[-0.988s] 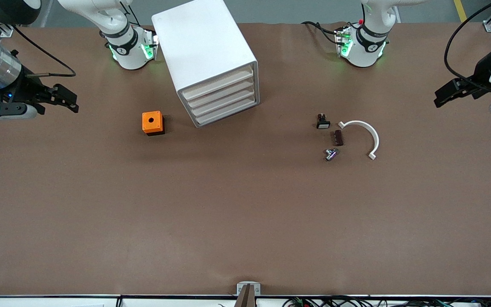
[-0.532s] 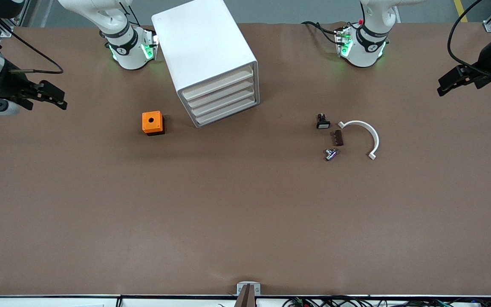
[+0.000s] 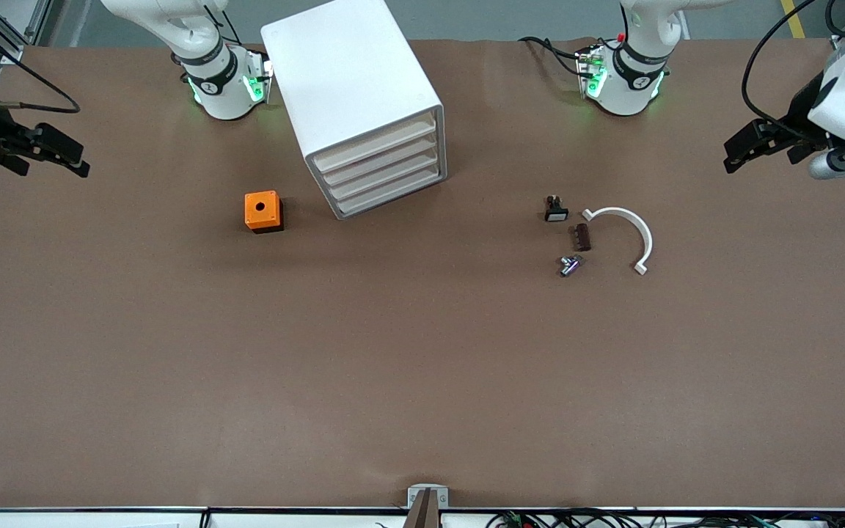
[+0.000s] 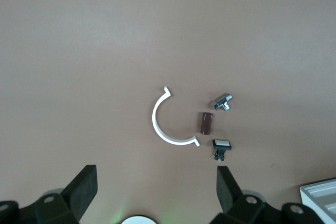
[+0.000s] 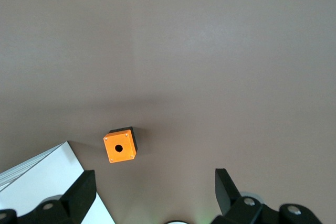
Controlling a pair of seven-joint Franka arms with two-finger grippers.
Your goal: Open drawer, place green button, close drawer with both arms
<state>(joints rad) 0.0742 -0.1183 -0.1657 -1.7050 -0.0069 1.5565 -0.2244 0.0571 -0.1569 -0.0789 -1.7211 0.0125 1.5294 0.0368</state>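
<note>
**Both grippers open and aloft; drawer shut, button on the table**

1. Left gripper (image 3: 738, 155) (image 4: 156, 178): the jaws are spread wide and hold nothing. It hangs over the table (image 3: 422, 381) at the left arm's end, at about 2 o'clock from the parts cluster in the front view.
2. Right gripper (image 3: 74, 160) (image 5: 155, 179): the jaws are spread wide and hold nothing. It hangs over the right arm's end of the table, at about 10 o'clock from the orange box (image 3: 262, 211) (image 5: 120, 148).
3. Button (image 3: 569, 265) (image 4: 223, 101): it lies on the table, clear of both grippers. It sits at 6 o'clock from the brown piece (image 3: 580, 237) (image 4: 207, 122) and at 5 o'clock from the black piece with a white face (image 3: 556, 213) (image 4: 221, 145).
4. White arc (image 3: 646, 236) (image 4: 155, 121): it curves just beside the brown piece, at 3 o'clock from it.
5. Drawer (image 3: 393, 192): it is one of three alike in the white cabinet (image 3: 349, 73). All three fronts sit flush. The orange box stands at 9 o'clock from the lowest front, apart from the cabinet.
</note>
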